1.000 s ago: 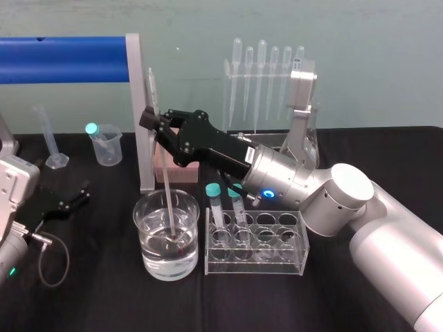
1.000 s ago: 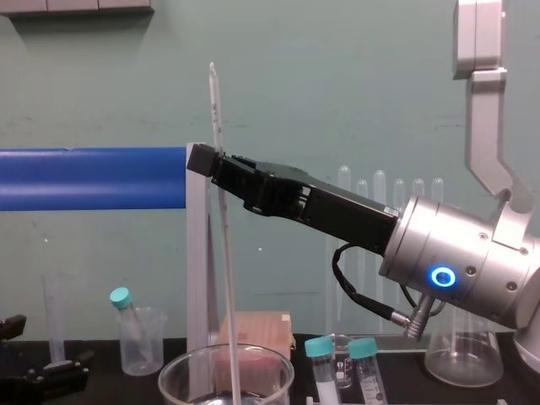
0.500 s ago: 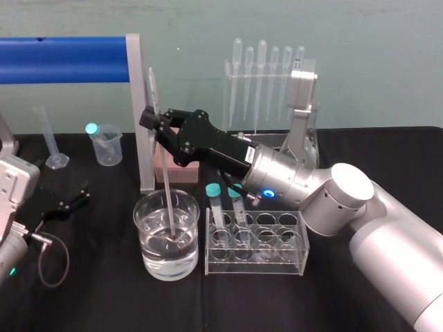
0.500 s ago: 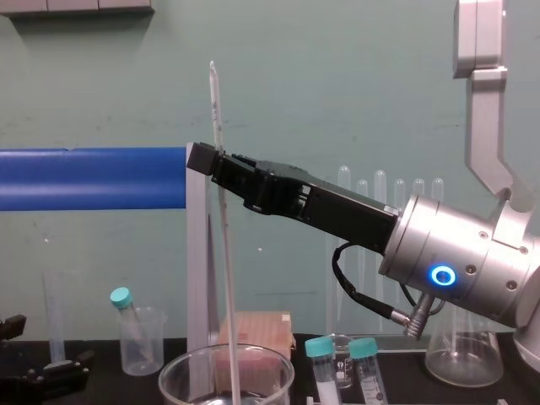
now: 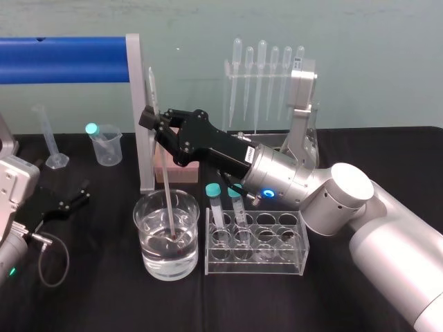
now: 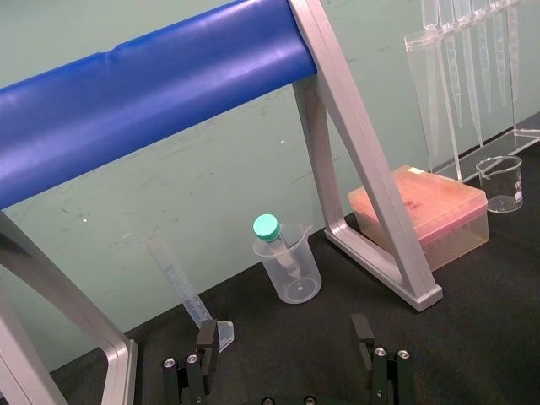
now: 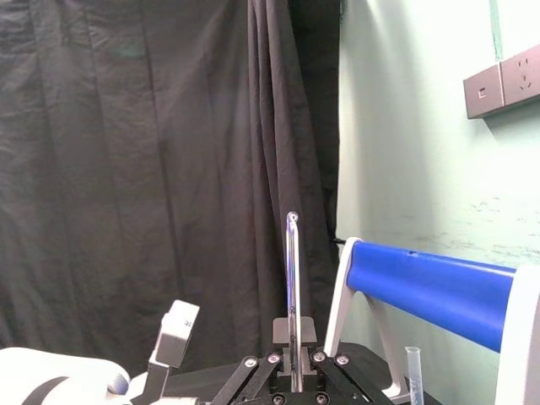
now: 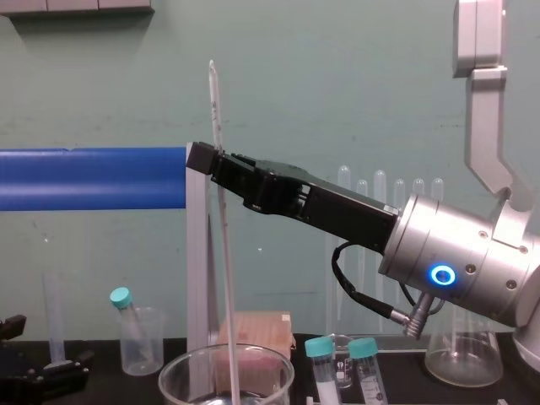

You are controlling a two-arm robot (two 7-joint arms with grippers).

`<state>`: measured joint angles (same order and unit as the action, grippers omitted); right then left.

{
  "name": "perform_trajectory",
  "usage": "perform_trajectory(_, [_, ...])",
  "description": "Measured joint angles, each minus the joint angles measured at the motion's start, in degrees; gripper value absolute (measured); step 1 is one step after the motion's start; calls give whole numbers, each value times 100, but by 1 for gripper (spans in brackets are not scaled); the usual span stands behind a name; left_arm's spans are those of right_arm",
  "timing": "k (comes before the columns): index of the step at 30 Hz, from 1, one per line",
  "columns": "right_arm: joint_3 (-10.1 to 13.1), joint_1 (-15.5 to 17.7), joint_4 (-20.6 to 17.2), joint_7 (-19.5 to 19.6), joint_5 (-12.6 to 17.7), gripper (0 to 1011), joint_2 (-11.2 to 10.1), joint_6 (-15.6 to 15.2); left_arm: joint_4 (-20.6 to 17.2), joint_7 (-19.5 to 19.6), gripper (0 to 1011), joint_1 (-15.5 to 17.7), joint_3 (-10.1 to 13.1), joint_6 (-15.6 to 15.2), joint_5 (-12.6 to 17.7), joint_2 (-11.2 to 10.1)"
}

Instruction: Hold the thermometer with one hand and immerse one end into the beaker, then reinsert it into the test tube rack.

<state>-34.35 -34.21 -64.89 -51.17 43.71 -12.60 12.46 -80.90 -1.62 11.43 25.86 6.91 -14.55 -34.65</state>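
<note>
I am gently squeezing my right hand [image 5: 154, 119] closed high up on the thin, slippery, breakable glass thermometer [image 5: 165, 183], its tip dipping in the beaker [image 5: 149, 256].

The beaker [image 8: 165, 381] is cut off below its rim by the chest view's bottom edge, the tip of the thermometer [image 8: 228, 295] lost with it. Some rod is hidden inside the right gripper [image 8: 207, 159]. Scale marks are perhaps too fine to be read.
</note>
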Motion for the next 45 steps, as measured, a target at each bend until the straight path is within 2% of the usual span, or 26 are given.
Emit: perform_trajectory(45, [0, 0, 0, -2, 4, 56, 0, -7, 0, 0, 1008, 0, 0, 0, 0, 0])
